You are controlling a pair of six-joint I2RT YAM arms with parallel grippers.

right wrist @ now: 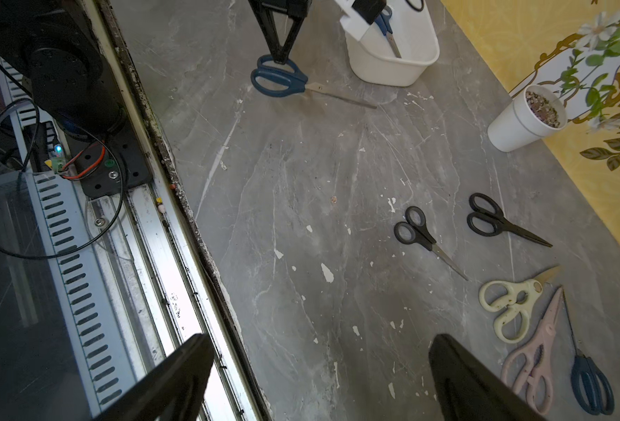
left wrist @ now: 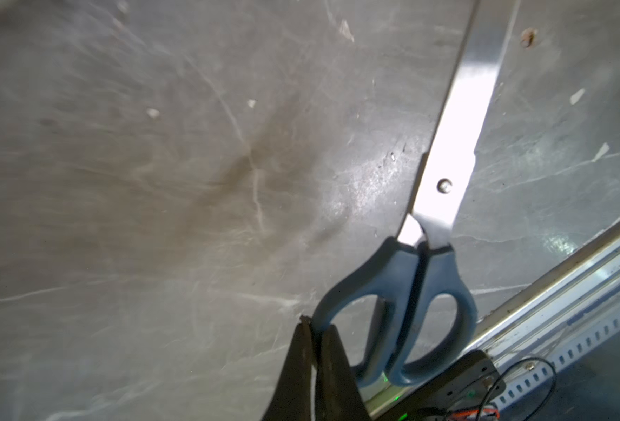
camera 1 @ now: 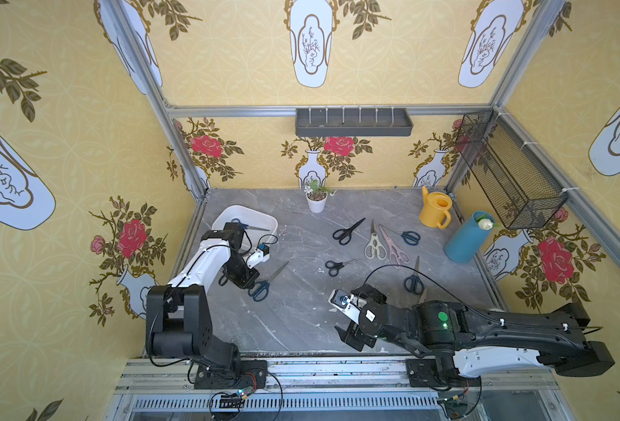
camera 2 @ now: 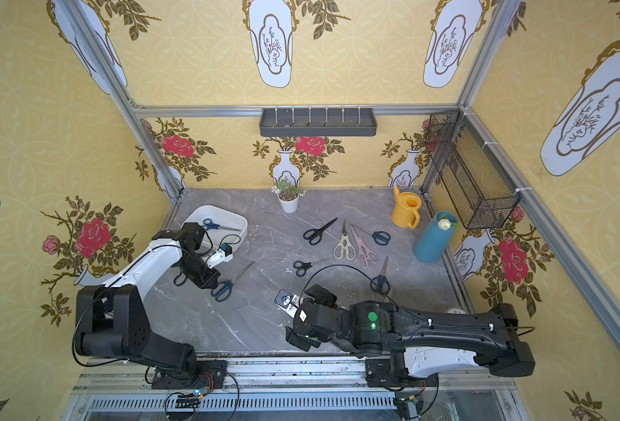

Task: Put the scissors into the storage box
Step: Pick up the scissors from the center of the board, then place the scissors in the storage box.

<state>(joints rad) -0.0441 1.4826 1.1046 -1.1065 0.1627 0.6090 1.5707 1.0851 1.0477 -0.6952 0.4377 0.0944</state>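
The storage box (camera 1: 255, 213) is the reference. The right gripper (right wrist: 323, 340) stands spread and empty, well apart from it. The left gripper (left wrist: 317, 328), near the box, is clenched on one handle loop of the blue-handled scissors (camera 1: 269, 279), which hang above the table with blade tips nearer the box and handles farther.
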